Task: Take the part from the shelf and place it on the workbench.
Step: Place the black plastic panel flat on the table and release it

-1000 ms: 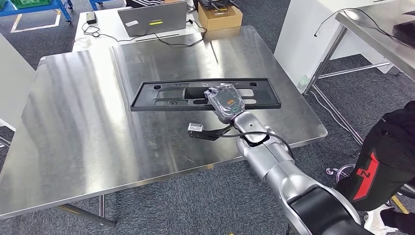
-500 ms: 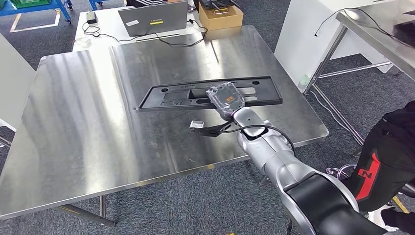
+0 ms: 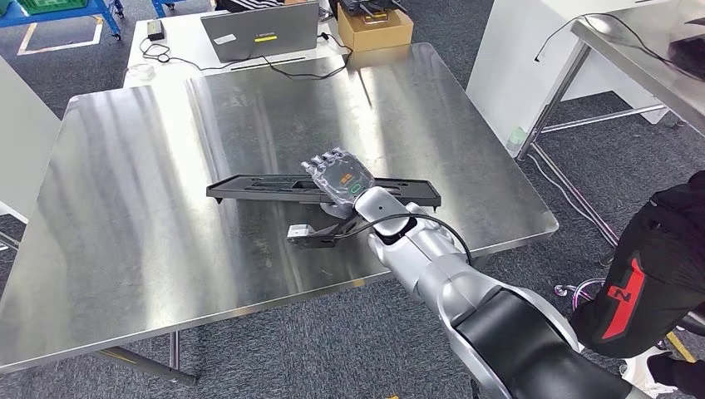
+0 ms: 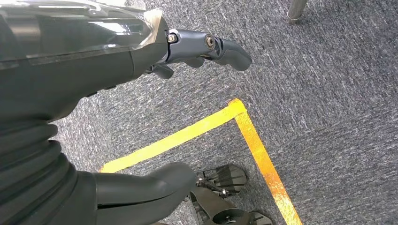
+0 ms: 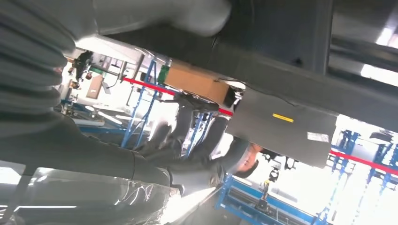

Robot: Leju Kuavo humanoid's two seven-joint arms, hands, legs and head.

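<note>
While the right hand [image 3: 339,181] reaches over the steel workbench [image 3: 150,208], the scene reads as follows.
Part: a long black plastic part [image 3: 258,188] lies low over the middle of the workbench, its long side across the robot's view; whether it rests fully on the steel cannot be told.
Right hand: its fingers [image 3: 324,160] are straight and open over the part, near the middle.
Left hand: the left hand [image 4: 141,47] hangs over grey carpet with yellow floor tape [image 4: 206,126], fingers [image 4: 225,49] and thumb apart, holding nothing.
Background: a laptop [image 3: 259,32] and a cardboard box [image 3: 374,29] sit beyond the workbench.
</note>
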